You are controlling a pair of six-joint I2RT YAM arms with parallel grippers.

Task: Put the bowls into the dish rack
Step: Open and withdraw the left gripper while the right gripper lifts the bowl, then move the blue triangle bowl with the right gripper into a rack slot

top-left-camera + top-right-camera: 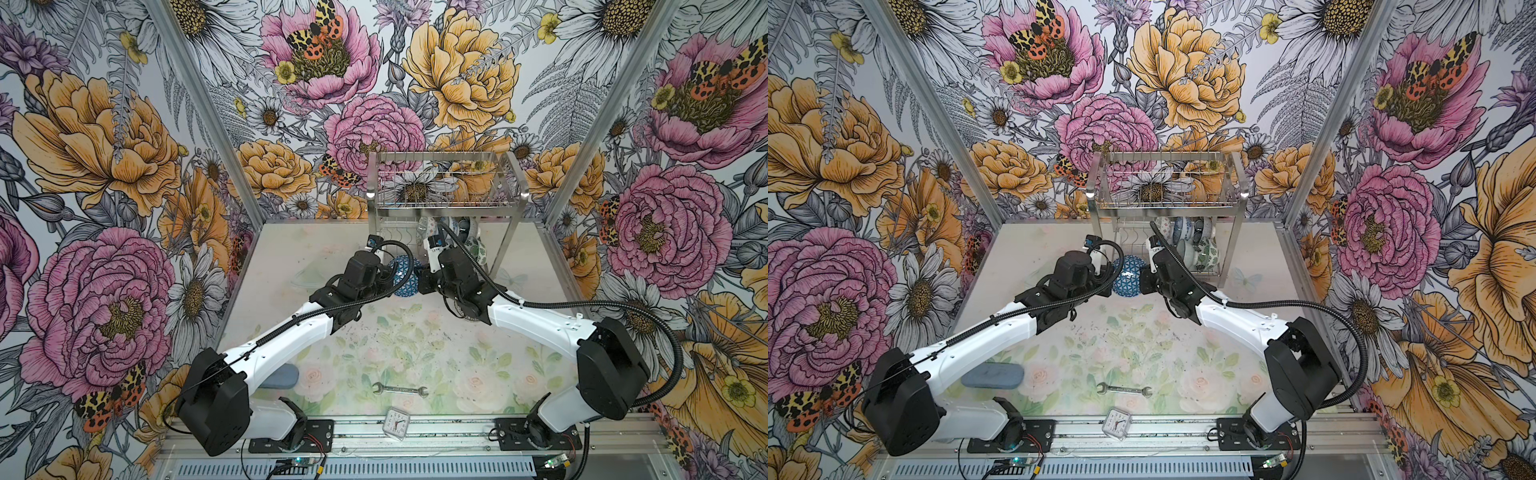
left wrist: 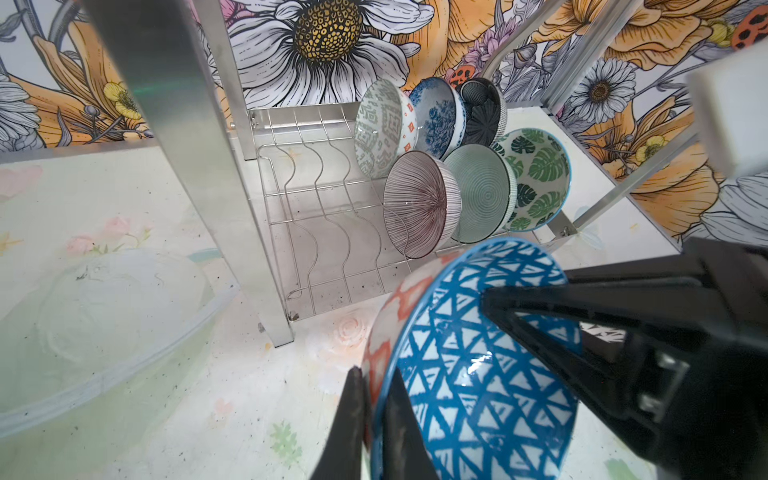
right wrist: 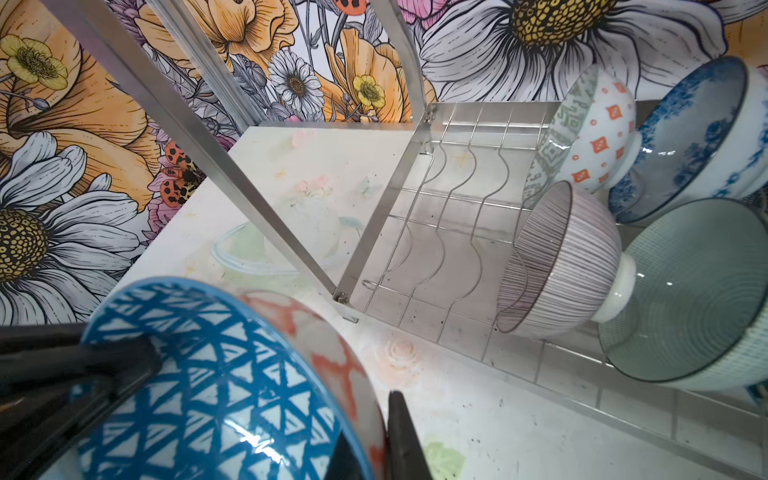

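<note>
While blue triangle-pattern bowl (image 2: 478, 374) sits tipped on edge over tabletop (image 1: 395, 345), just in front of dish rack (image 1: 444, 208), both hands hold it. Left hand (image 2: 370, 399) clamped on rim. Right hand (image 3: 374, 436) clamped on opposite rim. Six bowls (image 2: 419, 203) stand on edge in rack's lower wavy-wire tier, right part; left slots free.

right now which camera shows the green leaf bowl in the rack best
The left wrist view: the green leaf bowl stands on edge in the dish rack beside the pale ribbed bowl, most of its inside facing the camera. Both top views show it small, under the rack's upper tier. The right wrist view misses it.
</note>
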